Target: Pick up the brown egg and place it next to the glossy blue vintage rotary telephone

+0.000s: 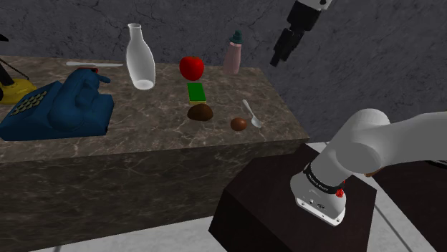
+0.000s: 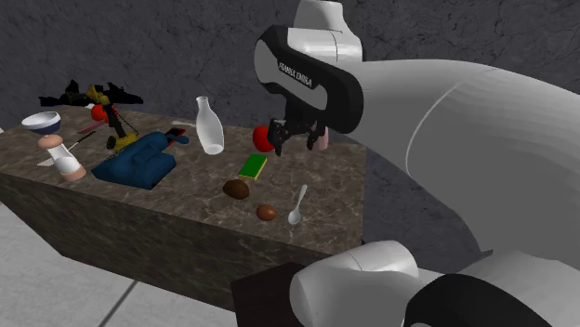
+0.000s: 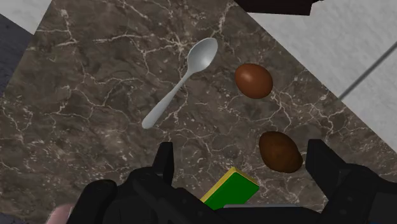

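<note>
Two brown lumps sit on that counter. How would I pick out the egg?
Find the marble counter, then its end nearest the robot's stand, where a pale spoon lies. The egg sits beside the spoon's bowl: smaller and redder than the dark brown lump by the green block.

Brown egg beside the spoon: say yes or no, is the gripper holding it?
No: the brown egg lies on the marbled counter next to the spoon, clear of the open gripper, whose fingers clasp nothing.
</note>
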Motion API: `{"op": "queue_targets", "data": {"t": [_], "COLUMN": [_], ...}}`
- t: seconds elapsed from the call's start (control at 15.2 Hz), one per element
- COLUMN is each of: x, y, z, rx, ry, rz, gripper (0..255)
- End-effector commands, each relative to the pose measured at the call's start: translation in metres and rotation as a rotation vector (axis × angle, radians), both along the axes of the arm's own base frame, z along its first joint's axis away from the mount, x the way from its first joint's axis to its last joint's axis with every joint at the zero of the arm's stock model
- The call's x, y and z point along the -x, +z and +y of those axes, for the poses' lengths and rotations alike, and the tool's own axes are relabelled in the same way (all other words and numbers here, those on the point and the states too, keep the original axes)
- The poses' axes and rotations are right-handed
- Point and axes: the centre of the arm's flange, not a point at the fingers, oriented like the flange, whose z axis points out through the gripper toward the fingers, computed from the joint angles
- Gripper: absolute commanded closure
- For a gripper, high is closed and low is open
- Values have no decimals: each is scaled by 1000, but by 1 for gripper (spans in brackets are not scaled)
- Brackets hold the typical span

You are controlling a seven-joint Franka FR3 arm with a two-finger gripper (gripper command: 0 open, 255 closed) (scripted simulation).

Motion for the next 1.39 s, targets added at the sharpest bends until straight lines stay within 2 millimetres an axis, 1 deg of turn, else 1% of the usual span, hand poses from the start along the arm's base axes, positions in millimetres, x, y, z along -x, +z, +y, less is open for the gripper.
{"op": "queue_targets", "data": {"t": [0.0,0.53,1.06,1.12,1.32], "x": [0,-22,-37,-38,-38], "y": [0,-97,-194,-202,-218], "z": [0,39,78,82,83], "rx": [0,3,6,6,6], "ry": [0,74,148,154,154], "rz": [0,34,68,71,71], "gripper": [0,0,0,0,0]}}
